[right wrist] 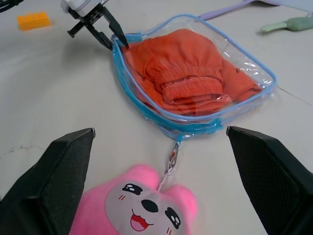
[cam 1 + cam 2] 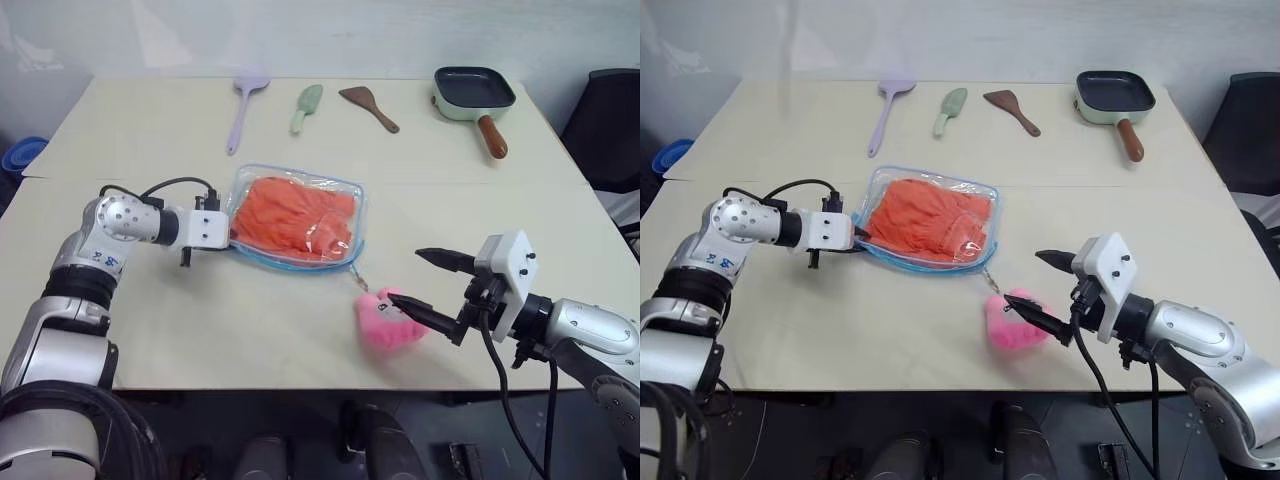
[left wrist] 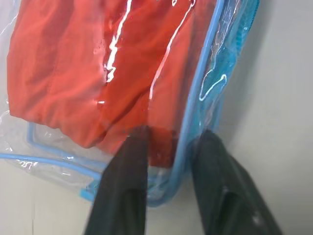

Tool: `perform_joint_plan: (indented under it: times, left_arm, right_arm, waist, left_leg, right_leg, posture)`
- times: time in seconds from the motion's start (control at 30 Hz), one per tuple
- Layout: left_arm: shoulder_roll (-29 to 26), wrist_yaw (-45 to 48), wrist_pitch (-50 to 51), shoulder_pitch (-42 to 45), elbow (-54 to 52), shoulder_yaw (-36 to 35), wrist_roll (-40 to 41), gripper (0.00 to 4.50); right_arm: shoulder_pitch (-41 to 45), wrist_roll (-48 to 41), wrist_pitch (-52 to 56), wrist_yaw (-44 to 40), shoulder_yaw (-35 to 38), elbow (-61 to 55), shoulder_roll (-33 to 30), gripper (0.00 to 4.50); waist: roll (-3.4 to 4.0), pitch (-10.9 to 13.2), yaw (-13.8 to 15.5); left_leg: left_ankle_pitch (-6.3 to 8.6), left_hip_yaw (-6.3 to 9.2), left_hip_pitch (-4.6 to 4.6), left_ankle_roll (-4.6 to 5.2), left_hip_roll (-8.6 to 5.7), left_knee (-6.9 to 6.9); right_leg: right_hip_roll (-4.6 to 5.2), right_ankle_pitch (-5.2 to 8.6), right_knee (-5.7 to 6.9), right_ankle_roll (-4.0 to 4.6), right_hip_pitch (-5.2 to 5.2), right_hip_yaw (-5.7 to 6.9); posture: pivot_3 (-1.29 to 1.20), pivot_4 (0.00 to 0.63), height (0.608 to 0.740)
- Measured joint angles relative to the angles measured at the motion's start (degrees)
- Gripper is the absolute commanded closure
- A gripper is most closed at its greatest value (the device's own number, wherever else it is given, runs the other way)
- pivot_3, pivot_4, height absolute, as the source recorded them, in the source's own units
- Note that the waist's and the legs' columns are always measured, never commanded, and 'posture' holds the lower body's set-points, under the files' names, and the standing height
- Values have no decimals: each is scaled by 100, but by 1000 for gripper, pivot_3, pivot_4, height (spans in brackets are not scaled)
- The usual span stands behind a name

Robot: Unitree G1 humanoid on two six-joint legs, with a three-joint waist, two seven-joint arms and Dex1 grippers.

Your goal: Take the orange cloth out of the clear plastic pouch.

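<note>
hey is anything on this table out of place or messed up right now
Nothing looks spilled or damaged. The orange cloth is inside the clear plastic pouch, which lies flat and slightly askew, its pink plush charm lying at the table's near edge. The utensils and pan sit in a row at the back.

1. One clear plastic pouch [image 2: 296, 218].
2. One orange cloth [image 2: 297, 214], inside the pouch.
3. One pink plush toy [image 2: 388, 321].
4. Three utensils: a lilac spatula [image 2: 244, 106], a green scoop [image 2: 306, 107], a brown turner [image 2: 369, 107].
5. One green pan [image 2: 474, 96] with a brown handle.
6. One yellow-orange brick [image 1: 33, 20].
7. Two grippers: left gripper [image 2: 232, 241], right gripper [image 2: 418, 279].
</note>
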State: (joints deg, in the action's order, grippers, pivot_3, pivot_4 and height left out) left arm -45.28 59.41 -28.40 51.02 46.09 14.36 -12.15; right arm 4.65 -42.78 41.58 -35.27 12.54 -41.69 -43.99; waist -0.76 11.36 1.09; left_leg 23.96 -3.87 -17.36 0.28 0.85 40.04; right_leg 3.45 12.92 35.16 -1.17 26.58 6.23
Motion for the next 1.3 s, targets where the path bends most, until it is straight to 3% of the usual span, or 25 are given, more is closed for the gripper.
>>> perform_joint_plan:
  times: [0.13,0.27,0.43,0.57,0.67,0.9,1.1,1.3]
  left_arm:
    - [-185,86,1282,-1017,-1648,-415,418,4288]
    - [-229,127,3259,-2191,-4030,-734,857,4288]
    - [-242,14,4679,-2662,-5565,-742,968,4288]
    - [-280,-115,5049,-2725,-5854,-699,872,4288]
    - [-287,-192,4986,-2725,-5826,-665,807,3729]
    - [-288,-10,5087,-2725,-5690,-874,1286,1523]
    - [-271,1084,5897,-1845,-6013,-1254,2955,1523]
    - [986,1474,5767,-677,-5356,76,2932,1523]
  right_arm:
    - [22,-50,50,-9,30,-18,-96,0]
    - [12,-120,118,-74,55,-32,-206,0]
    - [-94,-161,126,-106,114,-47,-261,0]
    - [-183,-161,126,-84,119,-61,-261,0]
    - [-235,-161,125,-47,118,-100,-260,0]
    - [-387,-128,110,-48,123,-108,-275,0]
    - [-549,-115,96,-137,195,-118,-378,0]
    - [-1009,-110,96,-179,667,-271,-514,0]
  waist:
    - [1,-1,-53]
    - [1,-1,-48]
    - [1,-1,40]
    - [1,-1,33]
    - [1,-1,33]
    - [1,-1,32]
    - [1,-1,62]
    - [3,-2,104]
  left_leg:
    - [0,2,3,0,4,-1]
    - [0,6,0,0,4,1]
    - [1,10,4,1,1,2]
    - [1,8,5,1,1,2]
    - [1,8,6,0,2,2]
    - [1,9,3,1,2,2]
    - [-1,14,1,0,-6,12]
    - [1,13,-3,8,-11,10]
  right_leg:
    - [0,0,1,0,0,-4]
    - [3,0,-3,0,-4,-5]
    - [2,0,-20,-1,-11,-8]
    - [0,0,-16,0,-10,-11]
    - [1,0,-16,0,-10,-10]
    - [0,0,-11,0,-8,-9]
    - [4,0,-13,-1,-15,-5]
    - [-4,-8,-25,-15,-55,-9]
  posture:
    - [0,150,740]
    - [0,150,740]
    - [0,150,740]
    - [0,150,740]
    - [0,150,740]
    - [0,150,740]
    - [0,150,740]
    - [0,150,740]
